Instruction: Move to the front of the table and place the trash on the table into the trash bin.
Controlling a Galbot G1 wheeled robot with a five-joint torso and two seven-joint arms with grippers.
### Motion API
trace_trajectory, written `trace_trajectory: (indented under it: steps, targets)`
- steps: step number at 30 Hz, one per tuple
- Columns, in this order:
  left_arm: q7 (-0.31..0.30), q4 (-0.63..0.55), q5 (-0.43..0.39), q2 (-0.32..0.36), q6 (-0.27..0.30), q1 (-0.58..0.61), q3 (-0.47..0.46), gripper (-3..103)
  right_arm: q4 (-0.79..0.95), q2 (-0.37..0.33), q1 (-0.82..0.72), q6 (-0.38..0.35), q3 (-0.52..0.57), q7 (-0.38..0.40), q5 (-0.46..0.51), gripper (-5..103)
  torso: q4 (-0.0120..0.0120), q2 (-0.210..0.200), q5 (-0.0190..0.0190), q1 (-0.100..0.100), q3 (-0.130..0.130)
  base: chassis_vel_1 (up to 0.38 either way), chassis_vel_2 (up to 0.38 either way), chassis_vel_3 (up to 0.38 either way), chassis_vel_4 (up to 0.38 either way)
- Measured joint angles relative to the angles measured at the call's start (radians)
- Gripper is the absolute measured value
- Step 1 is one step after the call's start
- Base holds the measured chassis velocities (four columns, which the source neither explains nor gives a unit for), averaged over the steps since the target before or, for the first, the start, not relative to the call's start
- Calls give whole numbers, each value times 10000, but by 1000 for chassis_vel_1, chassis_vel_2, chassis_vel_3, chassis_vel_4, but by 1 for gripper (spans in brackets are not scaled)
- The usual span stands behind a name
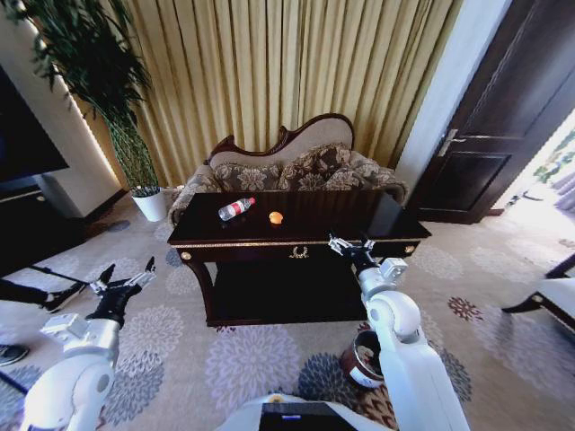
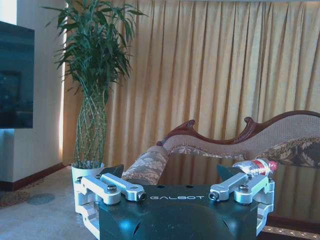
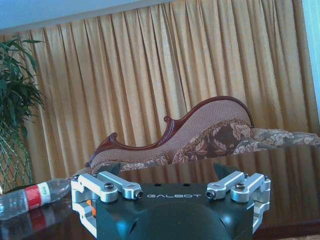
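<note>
On the dark glossy wooden table [image 1: 377,220] lie a clear plastic bottle with red label [image 1: 235,209] and a small orange piece [image 1: 276,217]. The right hand [image 1: 349,246] hovers open at its front edge; the left hand [image 1: 121,283] hangs open over carpet. The round reddish-brown trash bin [image 1: 359,359] stands beside the right arm.

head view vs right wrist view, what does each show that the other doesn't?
Head view alone: the trash bin on the carpet by the right arm, the orange piece in full on the table, the left gripper open out to the left, and the door. Right wrist view alone: the right gripper open, seen from behind. Shared: the bottle lying on its side, the sofa and the curtain.
</note>
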Motion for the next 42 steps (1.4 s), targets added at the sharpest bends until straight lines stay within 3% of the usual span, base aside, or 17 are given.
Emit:
trace_trajectory:
  steps: [42]
  targets:
    - [220,-27,287,-263,-414,186,72,100,180,-153,-53,50,65,-34,29,100,1,3,0,-6,-3,-7,8,6,-8]
